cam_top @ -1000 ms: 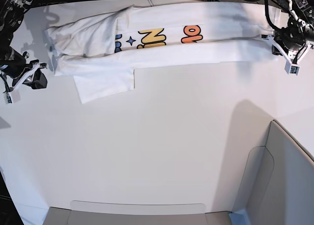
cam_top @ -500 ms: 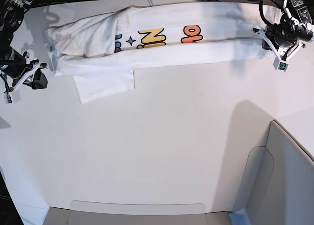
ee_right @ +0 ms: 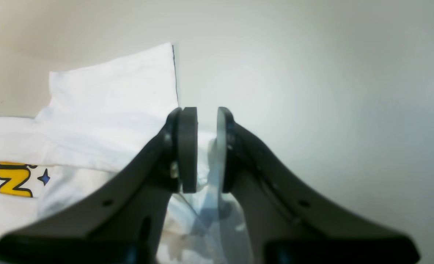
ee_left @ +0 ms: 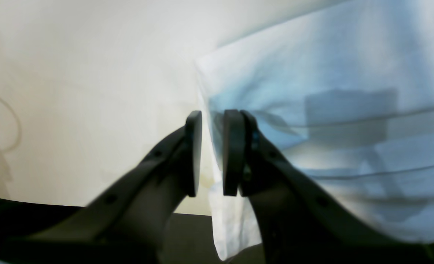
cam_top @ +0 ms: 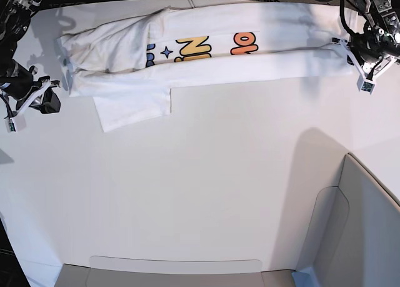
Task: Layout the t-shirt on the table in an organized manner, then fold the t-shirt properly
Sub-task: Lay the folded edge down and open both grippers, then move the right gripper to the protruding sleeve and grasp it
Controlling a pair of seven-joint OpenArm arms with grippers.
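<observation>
The t-shirt (cam_top: 187,62) lies along the far side of the table (cam_top: 206,187), folded into a long band. Part of the yellow and orange print shows, and one sleeve (cam_top: 134,109) sticks out toward the near side.

The left gripper (ee_left: 211,154) is at the hem end of the shirt. Its jaws stand a little apart, with the edge of the cloth below the gap. It is not pinching that edge, but hovers above the cloth. The right gripper (ee_right: 206,150) is at the other end, near the sleeve. Its jaws are a little apart too, and nothing sits between them.

What could go wrong? Neither end is held. If an arm grips an end and pulls or lifts fast, the edge may slip out and the shirt would flop down crooked. If only one end is caught, the band could twist or bunch up. The loose sleeve could drag and open the fold.
</observation>
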